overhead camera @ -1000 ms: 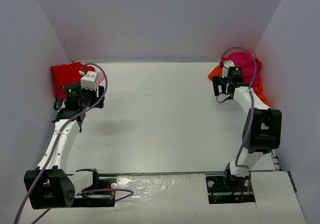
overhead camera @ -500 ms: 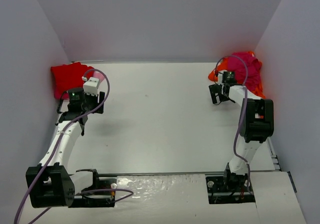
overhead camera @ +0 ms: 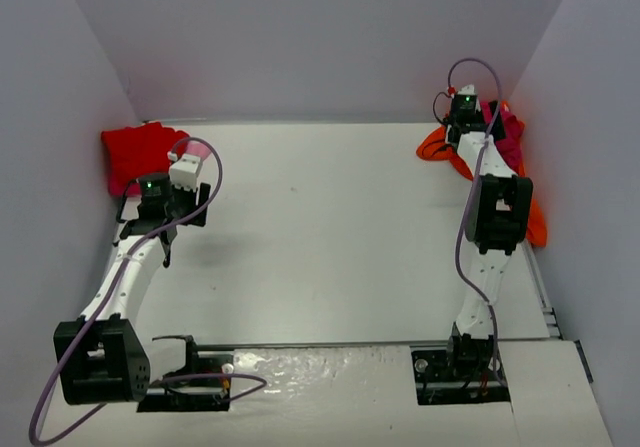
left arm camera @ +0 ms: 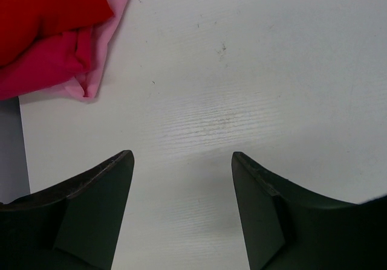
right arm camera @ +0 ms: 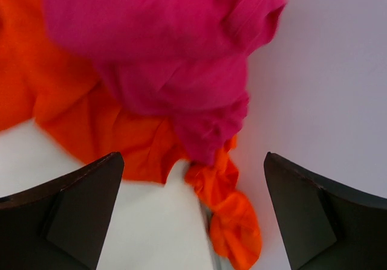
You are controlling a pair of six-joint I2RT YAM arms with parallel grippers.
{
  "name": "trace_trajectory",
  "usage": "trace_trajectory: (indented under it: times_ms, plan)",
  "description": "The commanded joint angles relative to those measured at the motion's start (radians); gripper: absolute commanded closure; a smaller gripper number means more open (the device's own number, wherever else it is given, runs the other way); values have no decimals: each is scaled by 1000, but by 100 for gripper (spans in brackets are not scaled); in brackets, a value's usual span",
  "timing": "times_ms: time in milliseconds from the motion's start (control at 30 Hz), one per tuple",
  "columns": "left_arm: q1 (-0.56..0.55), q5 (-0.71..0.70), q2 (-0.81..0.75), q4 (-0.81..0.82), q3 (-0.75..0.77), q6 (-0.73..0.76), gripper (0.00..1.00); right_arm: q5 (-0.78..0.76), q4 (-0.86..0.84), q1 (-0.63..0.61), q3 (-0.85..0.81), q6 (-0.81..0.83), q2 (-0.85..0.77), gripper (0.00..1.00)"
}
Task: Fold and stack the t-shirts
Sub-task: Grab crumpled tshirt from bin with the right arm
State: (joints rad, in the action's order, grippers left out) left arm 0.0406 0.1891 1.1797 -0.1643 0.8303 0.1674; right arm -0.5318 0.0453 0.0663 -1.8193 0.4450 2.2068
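Observation:
A folded bright red t-shirt (overhead camera: 138, 151) lies at the back left on top of folded pink cloth; in the left wrist view the red (left arm camera: 42, 10) sits over the pink (left arm camera: 100, 52). My left gripper (overhead camera: 165, 202) (left arm camera: 181, 158) is open and empty over bare table, just right of and nearer than that stack. At the back right, a crumpled magenta-pink t-shirt (overhead camera: 506, 132) (right arm camera: 163, 40) lies on a crumpled orange t-shirt (overhead camera: 434, 145) (right arm camera: 91, 119). My right gripper (overhead camera: 463, 117) (right arm camera: 193, 161) hangs wide open and empty above this pile.
The white table (overhead camera: 320, 227) is closed in by grey walls at the back (overhead camera: 320, 47), the left and the right. The right pile lies against the right wall (right arm camera: 326, 70). Part of the orange cloth trails nearer along that wall (overhead camera: 536, 222).
My right arm has swung from in front of the pile up and back over it, toward the back wall. My left gripper has drawn back a little from the red stack.

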Motion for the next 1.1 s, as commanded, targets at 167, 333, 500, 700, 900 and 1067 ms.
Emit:
trace_trajectory:
  times_ms: [167,333,500,700,900,1067]
  plan:
    - [4,-32,78,33,91,50,37,-97,-15,70,-288,71,186,0]
    - [4,-28,148,47,118,62,37,35,69,85,-391,60,281,1]
    - [-1,-28,219,36,166,63,38,166,172,89,-468,54,375,79]
    - [-4,-27,232,28,184,64,38,176,179,85,-472,19,312,100]
    - [-4,-19,172,34,152,54,39,272,170,33,-339,-49,-50,100]
    - [-5,3,128,34,126,31,38,501,151,-59,-165,-86,-406,100]
